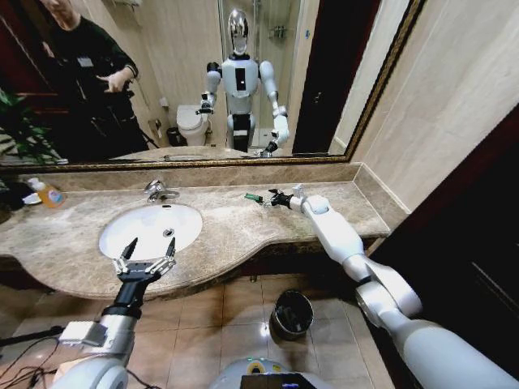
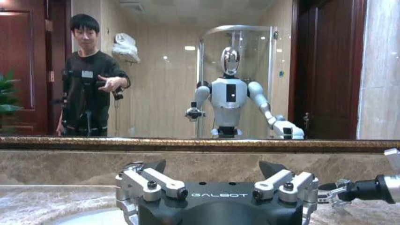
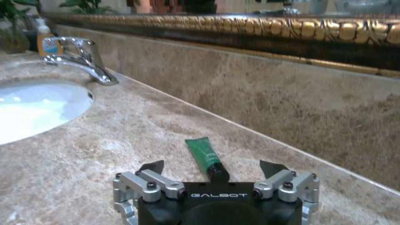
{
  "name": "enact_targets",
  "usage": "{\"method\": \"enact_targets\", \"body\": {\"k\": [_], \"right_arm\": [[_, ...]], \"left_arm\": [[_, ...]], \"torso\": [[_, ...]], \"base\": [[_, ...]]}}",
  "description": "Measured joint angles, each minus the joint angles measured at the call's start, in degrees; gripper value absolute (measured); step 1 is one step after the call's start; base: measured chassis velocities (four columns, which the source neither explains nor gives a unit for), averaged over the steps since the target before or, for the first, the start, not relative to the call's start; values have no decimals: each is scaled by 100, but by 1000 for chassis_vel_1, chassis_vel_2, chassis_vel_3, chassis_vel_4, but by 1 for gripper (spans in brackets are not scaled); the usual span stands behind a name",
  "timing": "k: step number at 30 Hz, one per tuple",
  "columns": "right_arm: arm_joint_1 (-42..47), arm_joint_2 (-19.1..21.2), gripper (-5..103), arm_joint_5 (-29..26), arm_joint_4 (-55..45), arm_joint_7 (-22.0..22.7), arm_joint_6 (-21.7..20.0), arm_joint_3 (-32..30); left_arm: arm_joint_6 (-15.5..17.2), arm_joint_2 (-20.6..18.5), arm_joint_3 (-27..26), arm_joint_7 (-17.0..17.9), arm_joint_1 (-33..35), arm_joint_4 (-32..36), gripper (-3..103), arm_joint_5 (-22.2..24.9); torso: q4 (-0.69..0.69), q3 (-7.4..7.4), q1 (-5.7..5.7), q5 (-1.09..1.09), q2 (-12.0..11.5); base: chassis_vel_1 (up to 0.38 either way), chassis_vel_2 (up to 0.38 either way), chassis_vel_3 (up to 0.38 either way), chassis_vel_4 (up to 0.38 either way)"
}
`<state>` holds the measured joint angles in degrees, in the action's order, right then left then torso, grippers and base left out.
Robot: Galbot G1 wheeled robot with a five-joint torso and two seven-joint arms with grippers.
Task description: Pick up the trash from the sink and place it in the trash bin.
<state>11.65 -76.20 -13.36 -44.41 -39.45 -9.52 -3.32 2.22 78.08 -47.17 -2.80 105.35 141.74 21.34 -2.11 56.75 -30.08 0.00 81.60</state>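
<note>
A small green tube of trash (image 1: 252,197) (image 3: 201,152) with a dark cap lies on the marble counter to the right of the white oval sink (image 1: 113,232) (image 3: 25,123). My right gripper (image 1: 268,198) (image 3: 212,168) is low over the counter and open, with the tube's capped end between its fingers; no contact shows. My left gripper (image 1: 147,249) (image 2: 212,167) hovers open over the sink's front rim, holding nothing. The round metal trash bin (image 1: 292,314) stands on the floor below the counter's front edge.
A chrome tap (image 1: 159,191) (image 3: 84,58) stands behind the basin. A clear bottle of orange liquid (image 1: 50,194) (image 3: 47,41) sits at the counter's far left. A gold-framed mirror and the marble backsplash (image 3: 262,93) close off the back. The right wall ends the counter.
</note>
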Motion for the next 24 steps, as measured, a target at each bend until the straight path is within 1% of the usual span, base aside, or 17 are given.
{"method": "enact_targets", "body": {"k": [1,6,7,8,9,11,13,14,17,18,19,20,21,23,24], "right_arm": [[-30,-33,100,32,75,25,0,0],[-71,-117,97,72,224,174,10,11],[-72,-130,94,72,239,206,13,17],[-73,-143,94,71,252,232,16,22],[-72,-170,87,71,266,266,19,28],[-73,-194,87,71,274,288,22,30],[-73,-249,79,73,288,349,35,31],[-73,-280,76,77,296,389,36,30],[-72,-315,75,90,306,434,35,21],[-66,-336,71,116,318,475,35,14],[-66,-336,71,116,318,475,35,14],[-59,-342,66,127,323,489,34,13],[-48,-347,55,141,324,520,32,12],[-40,-350,55,142,316,551,9,12],[-32,-352,49,141,304,569,-15,14]], "left_arm": [[0,0,0,0,0,0,100,0],[0,0,0,0,0,0,100,0],[0,0,0,0,0,0,100,0],[0,0,0,0,0,0,100,0],[0,0,0,0,0,0,100,0],[0,0,0,0,0,0,100,0],[0,0,0,0,0,0,100,0],[0,0,0,0,0,0,100,0],[0,0,0,0,0,0,100,0],[0,0,0,0,0,0,100,0],[0,0,0,0,0,0,100,0],[0,0,0,0,0,0,100,0],[0,0,0,0,0,0,100,0],[0,0,0,0,0,0,100,0],[0,0,0,0,0,0,100,0]], "torso": [[0,0,0,0,0],[0,0,0,0,0],[0,0,0,0,0],[0,0,0,0,0],[0,0,0,0,0],[0,0,0,0,0],[0,0,0,0,0],[0,0,0,0,0],[-1,0,0,-1,0],[-1,0,0,-1,0],[-1,0,0,-1,0],[0,0,0,-1,0],[0,0,0,0,0],[0,0,0,-1,0],[0,0,0,-1,0]], "base": [[0,0,0,0],[0,0,0,0],[0,0,0,0],[0,0,0,0],[0,0,0,0],[0,0,0,0],[0,0,0,0],[0,0,0,0],[0,0,0,0],[0,0,0,0],[0,0,0,0],[0,0,0,0],[0,0,0,0],[0,0,0,0],[0,0,0,0]]}}
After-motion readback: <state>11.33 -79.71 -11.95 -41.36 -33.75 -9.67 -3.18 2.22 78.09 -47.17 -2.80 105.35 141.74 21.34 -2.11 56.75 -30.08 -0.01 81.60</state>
